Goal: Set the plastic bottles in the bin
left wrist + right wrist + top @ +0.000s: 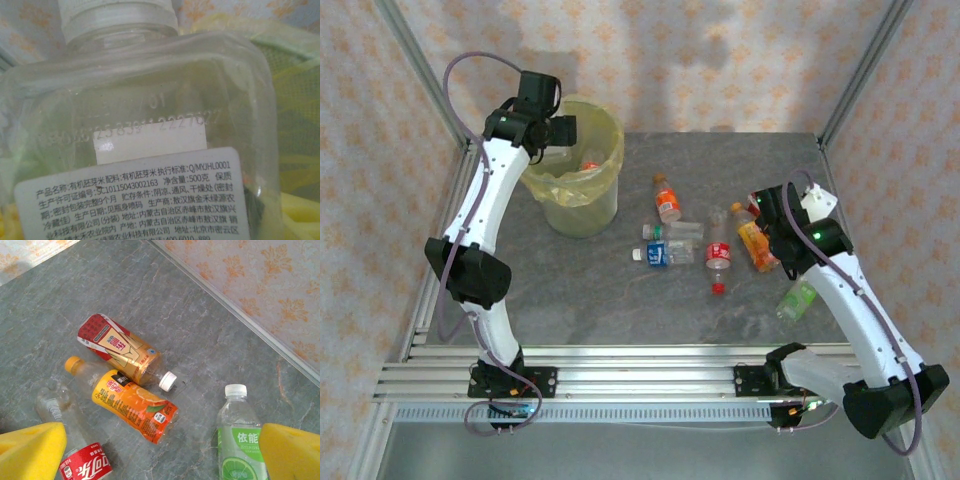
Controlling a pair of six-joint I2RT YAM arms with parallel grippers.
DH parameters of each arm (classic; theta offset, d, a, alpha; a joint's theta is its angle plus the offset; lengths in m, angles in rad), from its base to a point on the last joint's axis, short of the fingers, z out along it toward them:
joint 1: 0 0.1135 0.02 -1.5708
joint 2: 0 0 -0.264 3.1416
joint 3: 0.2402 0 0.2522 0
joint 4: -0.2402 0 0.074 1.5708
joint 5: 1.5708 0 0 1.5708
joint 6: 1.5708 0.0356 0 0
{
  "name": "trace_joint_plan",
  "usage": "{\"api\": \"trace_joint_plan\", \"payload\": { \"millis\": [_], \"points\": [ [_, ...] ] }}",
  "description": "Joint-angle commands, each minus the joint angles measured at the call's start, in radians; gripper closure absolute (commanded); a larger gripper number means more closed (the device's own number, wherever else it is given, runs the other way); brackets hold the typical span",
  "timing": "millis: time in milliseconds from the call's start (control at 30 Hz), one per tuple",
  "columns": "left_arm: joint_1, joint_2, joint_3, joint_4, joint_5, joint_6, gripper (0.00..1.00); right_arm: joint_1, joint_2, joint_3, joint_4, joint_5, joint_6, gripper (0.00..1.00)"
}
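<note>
Top view, bin: You have the round bin lined with a translucent yellow-green bag (pixel 582 205) at the far left of the grey stone-patterned table (pixel 620 300), with something red inside it.
Top view, left gripper: Your left gripper (pixel 558 130) hangs over the bin's rim.
Top view, loose bottles: Mid-table, well apart from the bin, lie a reddish-orange-labelled bottle (pixel 667 200), a clear green-capped bottle (pixel 672 232), a blue-labelled bottle (pixel 655 254) and a red-labelled cola bottle (pixel 718 255). A green-labelled bottle (pixel 798 298) lies beside your white right arm (pixel 850 290).
Left wrist view, bottle: A clear plastic bottle with a white cap and white printed label (pixel 140 125) sits close against the lens, with the bag behind it.
Left jaws: They grip it.
Right wrist view, jaws: Your right gripper (pixel 160 442) has its yellow foam pads (pixel 30 452) spread wide, holding nothing.
Right wrist view, bottles: A red-and-gold-labelled bottle with a white cap (pixel 120 352) lies against an orange juice bottle (pixel 132 410). The cola bottle is near the left-hand pad and the green-labelled bottle just beside the other.
</note>
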Motion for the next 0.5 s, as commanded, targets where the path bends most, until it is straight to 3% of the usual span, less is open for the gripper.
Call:
{"api": "trace_joint_plan", "payload": {
  "millis": [0,367,467],
  "points": [
    [0.008,-0.022,-0.034,-0.064,0.005,-0.045,0.18,-0.004,0.004,0.027,-0.001,0.007,-0.004,0.01],
    [0.008,-0.058,-0.102,-0.103,-0.026,-0.096,0.00,-0.004,0.011,0.030,-0.003,0.010,-0.005,0.01],
    [0.007,-0.073,-0.105,-0.112,-0.051,-0.103,0.00,-0.004,0.020,0.035,-0.003,0.009,-0.006,0.01]
  ]
}}
